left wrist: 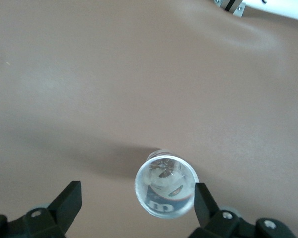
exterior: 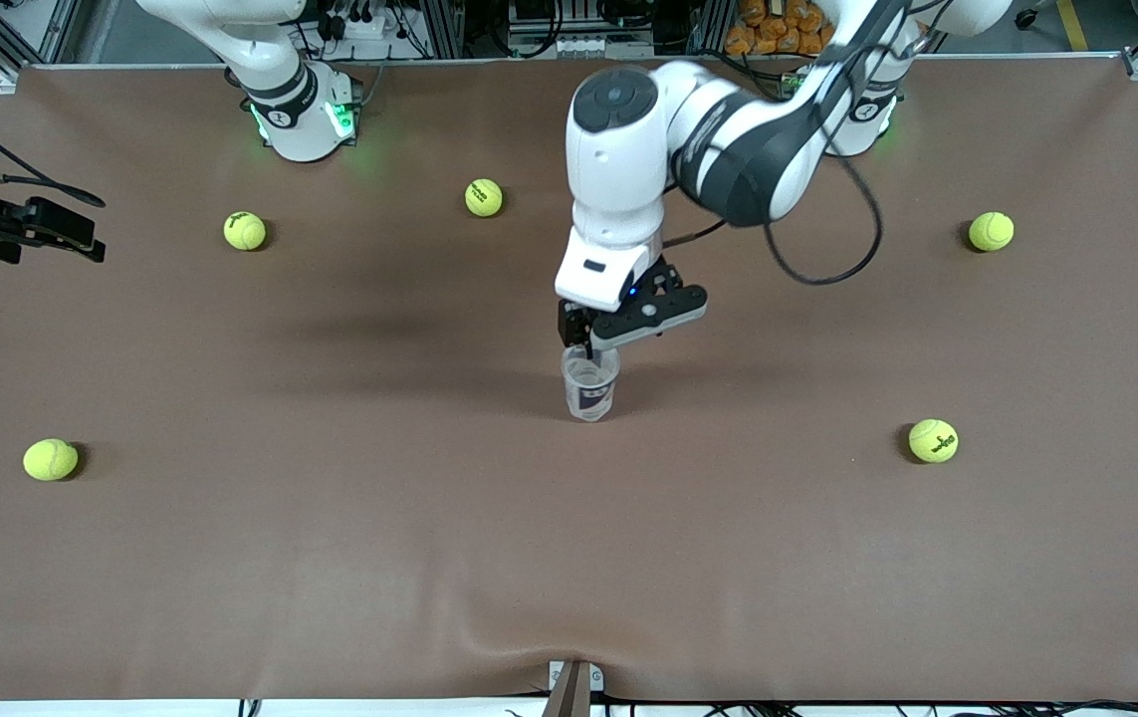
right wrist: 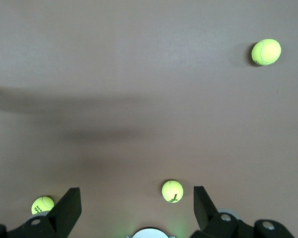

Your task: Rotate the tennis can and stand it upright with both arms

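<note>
The tennis can (exterior: 589, 385) stands upright on the brown table (exterior: 330, 558) near its middle, open mouth up, with a navy and white label. My left gripper (exterior: 591, 348) hangs right over its rim, open. In the left wrist view I look down into the can (left wrist: 165, 191). It sits off-centre below the left gripper (left wrist: 137, 199), nearer one finger (left wrist: 204, 204) than the other. My right gripper (right wrist: 137, 203) is open and empty, high over the table near the right arm's base (exterior: 302, 112); the front view shows it at the left edge.
Several yellow-green tennis balls lie scattered: two (exterior: 245, 230) (exterior: 483, 197) near the right arm's base, one (exterior: 991, 231) toward the left arm's end, and two (exterior: 50, 459) (exterior: 933, 440) nearer the front camera. My black right gripper juts in at the right arm's end.
</note>
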Action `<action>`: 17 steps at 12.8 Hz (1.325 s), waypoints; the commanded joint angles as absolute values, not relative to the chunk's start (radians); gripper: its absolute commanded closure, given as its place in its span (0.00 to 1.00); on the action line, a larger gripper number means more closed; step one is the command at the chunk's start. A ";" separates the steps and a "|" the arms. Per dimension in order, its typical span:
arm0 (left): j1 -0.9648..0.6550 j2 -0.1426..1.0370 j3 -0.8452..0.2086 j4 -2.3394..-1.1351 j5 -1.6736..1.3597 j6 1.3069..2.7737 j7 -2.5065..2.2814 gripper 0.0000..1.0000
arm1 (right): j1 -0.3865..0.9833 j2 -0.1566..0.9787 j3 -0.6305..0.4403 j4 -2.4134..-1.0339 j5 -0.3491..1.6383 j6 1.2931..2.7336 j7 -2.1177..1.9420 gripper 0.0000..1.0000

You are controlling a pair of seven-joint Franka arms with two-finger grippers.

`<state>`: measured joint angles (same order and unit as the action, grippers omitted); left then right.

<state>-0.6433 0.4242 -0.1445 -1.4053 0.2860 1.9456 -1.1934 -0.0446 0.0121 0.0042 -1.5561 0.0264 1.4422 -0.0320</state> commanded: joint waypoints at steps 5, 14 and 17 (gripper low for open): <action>-0.511 0.217 -0.147 -1.404 0.173 1.729 -0.815 0.00 | -0.038 0.017 0.002 -1.551 0.026 1.439 -0.040 0.00; -0.249 0.074 -0.147 -1.413 0.084 1.528 -0.476 0.00 | -0.038 0.017 0.002 -1.551 0.026 1.439 -0.040 0.00; -0.149 0.074 -0.147 -1.411 0.069 1.506 -0.399 0.00 | -0.038 0.017 0.002 -1.551 0.026 1.440 -0.040 0.00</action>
